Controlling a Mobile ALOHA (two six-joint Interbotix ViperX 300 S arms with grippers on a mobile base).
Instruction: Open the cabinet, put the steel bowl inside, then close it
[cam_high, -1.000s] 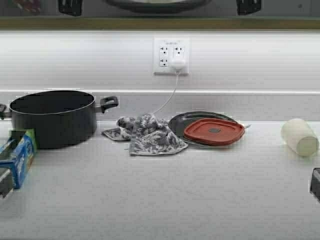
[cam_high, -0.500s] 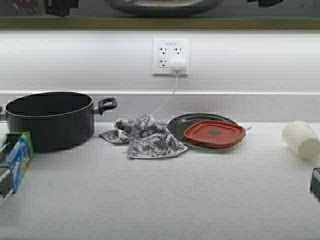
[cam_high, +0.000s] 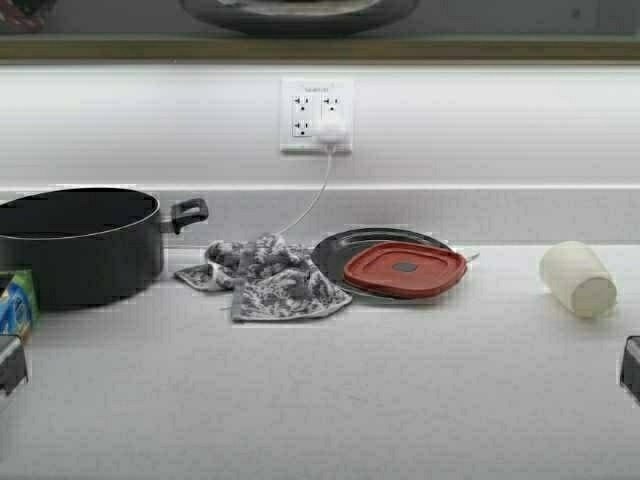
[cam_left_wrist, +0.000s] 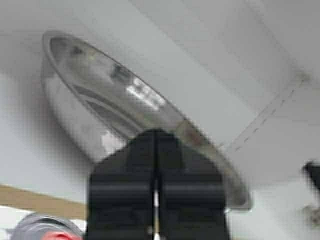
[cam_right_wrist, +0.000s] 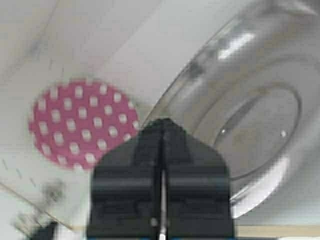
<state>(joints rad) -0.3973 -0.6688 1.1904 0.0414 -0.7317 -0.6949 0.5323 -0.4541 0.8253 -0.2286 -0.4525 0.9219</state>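
Observation:
The steel bowl (cam_high: 300, 12) shows at the top edge of the high view, above the tan bottom edge of the cabinet (cam_high: 320, 47). Its doors are out of view. In the left wrist view my left gripper (cam_left_wrist: 156, 132) is nearly shut, empty, in front of the bowl (cam_left_wrist: 125, 95), with pale grey cabinet walls behind it. In the right wrist view my right gripper (cam_right_wrist: 162, 122) is nearly shut, empty, in front of the bowl (cam_right_wrist: 250, 100). Neither gripper shows in the high view.
On the counter below stand a black pot (cam_high: 75, 245), a grey patterned cloth (cam_high: 265, 278), a dark plate with a red lid (cam_high: 405, 268) and a white cup (cam_high: 577, 278). A blue box (cam_high: 15, 310) lies at the left edge. A pink dotted disc (cam_right_wrist: 82, 122) lies inside the cabinet beside the bowl.
The robot has moved: the whole scene has shifted left in the high view. Both grippers, seen earlier at the top corners beside the bowl, have left that view.

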